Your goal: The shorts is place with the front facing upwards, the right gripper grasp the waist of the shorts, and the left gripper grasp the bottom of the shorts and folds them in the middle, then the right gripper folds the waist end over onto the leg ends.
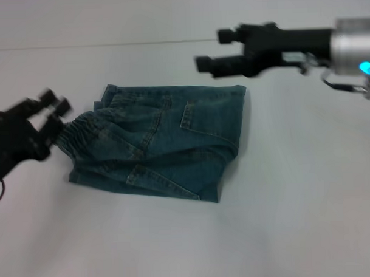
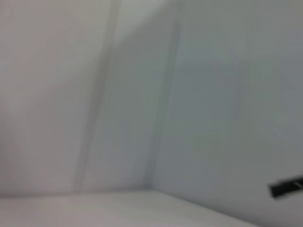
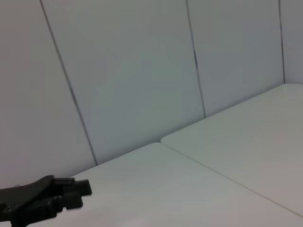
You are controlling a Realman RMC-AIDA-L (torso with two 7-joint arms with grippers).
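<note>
The denim shorts [image 1: 167, 139] lie folded in half lengthwise on the white table. Their ruched waist [image 1: 81, 127] is at the left end in the head view and the leg ends [image 1: 231, 150] at the right end. My left gripper [image 1: 54, 104], the all-black claw, hovers just left of the waist, nearly shut and empty. My right gripper [image 1: 215, 50], on the silver wrist with the light, hangs open beyond the far right corner of the shorts, clear of the cloth. The wrist views show no shorts.
The white table [image 1: 297, 219] spreads wide around the shorts. Pale wall panels [image 3: 142, 71] stand behind the table's far edge. A black claw [image 3: 52, 196] shows low in the right wrist view; whose it is I cannot tell.
</note>
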